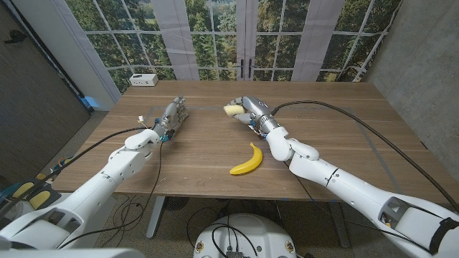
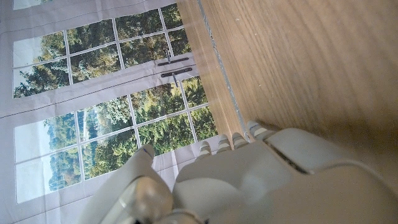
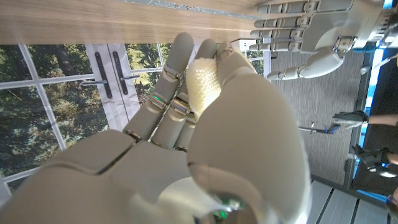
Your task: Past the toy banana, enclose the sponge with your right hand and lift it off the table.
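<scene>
One pale yellow sponge (image 1: 232, 110) sits in the grasp of the right hand (image 1: 246, 110), past the toy banana (image 1: 247, 160) toward the far side of the wooden table (image 1: 337, 136). In the head view the sponge pokes out at the hand's 9 o'clock side, with the fingers curled around it. It is clear of the tabletop. In the right wrist view the sponge (image 3: 202, 84) shows as a coarse, pale block pinched between the thumb (image 3: 239, 118) and the fingers (image 3: 180, 62), so this hand is grasping the sponge.

From the sponge, the toy banana lies at about 5 o'clock, well apart, nearer the robot's edge of the table, curved and resting on the wood just beside the right forearm (image 1: 315, 161).

At about 9 o'clock from the sponge, well apart, the left hand (image 1: 172, 116) is held above the table with its fingers straight and close together, holding nothing. The same hand appears in the right wrist view (image 3: 311, 25) with its fingers extended. In the left wrist view the back of the left hand (image 2: 261, 180) is seen over bare wood.

A small white box (image 1: 144, 79) sits at the table's far left corner, at about 10 o'clock from the sponge. Black cables (image 1: 373, 132) trail across the table's right side. Tall windows (image 1: 215, 36) with trees behind stand past the table
</scene>
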Robot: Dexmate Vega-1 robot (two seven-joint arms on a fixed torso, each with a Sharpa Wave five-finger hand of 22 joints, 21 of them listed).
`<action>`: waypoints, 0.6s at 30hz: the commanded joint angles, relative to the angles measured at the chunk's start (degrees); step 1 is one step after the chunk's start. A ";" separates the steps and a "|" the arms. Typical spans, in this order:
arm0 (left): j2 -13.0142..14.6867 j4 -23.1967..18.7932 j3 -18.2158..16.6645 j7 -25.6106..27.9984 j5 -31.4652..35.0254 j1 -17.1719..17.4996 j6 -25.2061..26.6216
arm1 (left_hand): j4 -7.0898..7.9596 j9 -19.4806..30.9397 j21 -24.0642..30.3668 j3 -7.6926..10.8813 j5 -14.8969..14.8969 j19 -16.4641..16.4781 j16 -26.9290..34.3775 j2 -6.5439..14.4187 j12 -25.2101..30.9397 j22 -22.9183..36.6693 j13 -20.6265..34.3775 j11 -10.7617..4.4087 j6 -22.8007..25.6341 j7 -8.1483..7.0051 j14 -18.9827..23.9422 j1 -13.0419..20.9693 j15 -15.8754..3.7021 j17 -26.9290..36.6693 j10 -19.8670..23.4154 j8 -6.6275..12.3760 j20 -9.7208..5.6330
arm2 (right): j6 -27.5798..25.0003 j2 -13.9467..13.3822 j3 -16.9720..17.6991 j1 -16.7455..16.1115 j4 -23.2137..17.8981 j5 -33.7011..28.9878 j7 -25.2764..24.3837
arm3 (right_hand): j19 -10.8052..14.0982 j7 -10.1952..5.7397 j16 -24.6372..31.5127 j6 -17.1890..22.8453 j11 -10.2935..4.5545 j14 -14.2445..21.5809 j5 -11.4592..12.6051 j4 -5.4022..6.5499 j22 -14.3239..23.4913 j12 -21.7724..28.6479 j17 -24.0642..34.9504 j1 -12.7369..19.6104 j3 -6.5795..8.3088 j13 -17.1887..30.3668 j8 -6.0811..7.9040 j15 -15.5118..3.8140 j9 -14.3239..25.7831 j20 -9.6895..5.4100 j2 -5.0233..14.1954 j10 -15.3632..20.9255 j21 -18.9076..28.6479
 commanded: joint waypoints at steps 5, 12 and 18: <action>0.59 -1.20 -0.16 0.40 0.39 0.53 -0.39 | 0.02 0.14 -0.30 -0.19 0.26 0.00 0.00 1.70 -0.07 0.24 0.14 -0.12 -3.24 -0.26 -5.27 0.16 -0.15 0.30 -2.57 0.04 -0.07 | 9.20 1.40 5.33 -2.36 1.45 12.45 -1.56 | -0.32 4.50 -0.32 4.87 4.29 0.79 0.23 0.13 -0.08 0.18 0.19 7.32 0.31 0.49 0.26 -0.29 0.31 -4.62 7.55 4.69 0.99; 0.51 -1.43 -0.17 0.64 0.63 0.67 -0.87 | -0.02 0.14 -0.29 -0.27 0.25 0.08 0.08 1.63 0.15 0.24 0.11 -1.09 -2.37 -0.74 -5.02 0.19 -0.50 0.30 -1.93 0.31 0.08 | 11.86 1.83 7.25 -3.29 2.15 16.20 -1.58 | -0.63 4.57 -0.41 4.84 4.30 0.82 0.23 0.10 -0.18 0.17 0.32 7.37 0.38 0.63 0.06 -0.27 0.34 -4.63 7.54 4.67 1.43; 0.54 -1.54 -0.16 0.71 0.65 0.76 -0.88 | -0.06 0.13 -0.28 -0.30 0.25 0.13 0.11 1.60 0.18 0.23 0.09 -1.17 -2.25 -0.80 -4.87 0.22 -0.72 0.29 -1.74 0.28 0.14 | 14.13 2.37 8.71 -3.82 3.12 19.91 -0.74 | -0.81 4.58 -0.45 4.86 4.37 0.88 0.23 0.08 -0.25 0.14 0.42 7.40 0.43 0.72 -0.05 -0.27 0.37 -4.63 7.55 4.64 1.73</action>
